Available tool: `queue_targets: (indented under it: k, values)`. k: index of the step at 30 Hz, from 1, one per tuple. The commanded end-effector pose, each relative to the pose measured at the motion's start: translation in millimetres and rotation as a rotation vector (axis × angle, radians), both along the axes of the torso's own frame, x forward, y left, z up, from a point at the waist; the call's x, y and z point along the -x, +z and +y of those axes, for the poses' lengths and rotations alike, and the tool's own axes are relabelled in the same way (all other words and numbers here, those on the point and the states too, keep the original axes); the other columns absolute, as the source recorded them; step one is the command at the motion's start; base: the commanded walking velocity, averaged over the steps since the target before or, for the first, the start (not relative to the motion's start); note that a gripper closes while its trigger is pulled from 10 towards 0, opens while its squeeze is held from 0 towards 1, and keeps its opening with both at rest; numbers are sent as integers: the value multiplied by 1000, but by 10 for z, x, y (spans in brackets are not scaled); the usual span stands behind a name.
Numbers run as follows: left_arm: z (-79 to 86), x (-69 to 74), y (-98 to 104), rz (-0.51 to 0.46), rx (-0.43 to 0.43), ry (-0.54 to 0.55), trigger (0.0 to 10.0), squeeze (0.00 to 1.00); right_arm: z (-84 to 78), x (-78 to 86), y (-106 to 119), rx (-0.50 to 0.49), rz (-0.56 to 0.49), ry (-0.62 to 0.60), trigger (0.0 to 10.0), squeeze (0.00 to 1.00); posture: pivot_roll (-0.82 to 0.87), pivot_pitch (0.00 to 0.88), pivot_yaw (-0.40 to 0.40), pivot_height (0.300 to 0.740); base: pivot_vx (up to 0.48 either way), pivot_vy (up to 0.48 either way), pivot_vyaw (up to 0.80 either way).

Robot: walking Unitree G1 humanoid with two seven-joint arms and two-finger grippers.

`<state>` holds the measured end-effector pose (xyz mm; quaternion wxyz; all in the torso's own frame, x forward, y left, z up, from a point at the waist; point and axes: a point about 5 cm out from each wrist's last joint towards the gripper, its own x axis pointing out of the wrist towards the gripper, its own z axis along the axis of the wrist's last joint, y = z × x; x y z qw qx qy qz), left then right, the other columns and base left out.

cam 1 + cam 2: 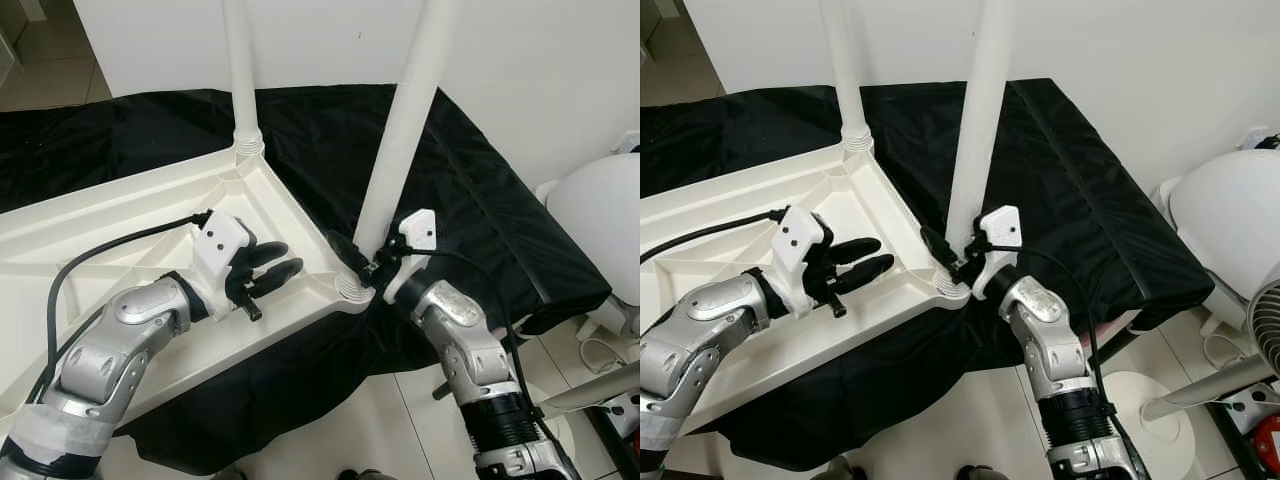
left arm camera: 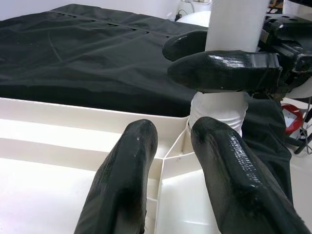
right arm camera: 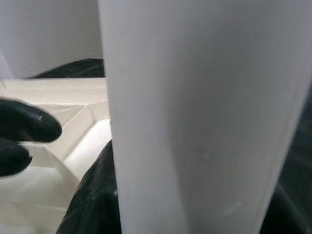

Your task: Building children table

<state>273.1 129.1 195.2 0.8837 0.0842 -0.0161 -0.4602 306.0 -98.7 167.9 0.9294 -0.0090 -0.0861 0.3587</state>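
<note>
A white plastic table top [image 1: 120,215] lies upside down on a black cloth [image 1: 480,180]. Two white legs stand upright in its corner sockets: a far leg [image 1: 240,70] and a near leg [image 1: 405,120]. My right gripper [image 1: 355,262] is shut on the near leg just above its socket [image 2: 217,109], with one finger [image 2: 224,70] on each side of the leg [image 2: 234,24]. My left gripper [image 1: 288,260] is open and hovers over the ribbed underside, pointing at that same corner and holding nothing. The near leg [image 3: 204,117] stands very close in the right wrist view.
The cloth-covered surface ends just past the near corner, with tiled floor below. A white rounded object [image 1: 600,220] and a fan [image 1: 1265,330] stand on the floor to the right. A white wall rises behind the table.
</note>
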Motion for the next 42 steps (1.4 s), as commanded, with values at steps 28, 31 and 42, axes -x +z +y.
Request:
queue_targets:
  k: [28,31,42]
  values:
    - [48,1,29,-8,-5,-27,10000,0,13,255,-346,119,-117,22,10000,0,154,137,-9,740,0,0,0]
    - [55,2,29,-7,-7,-26,10000,0,3,256,-366,88,-100,4,10000,0,156,137,-6,740,0,0,0]
    - [45,-16,52,-15,-12,-34,10000,0,-52,179,-457,-23,26,-52,10000,0,159,134,-1,740,0,0,0]
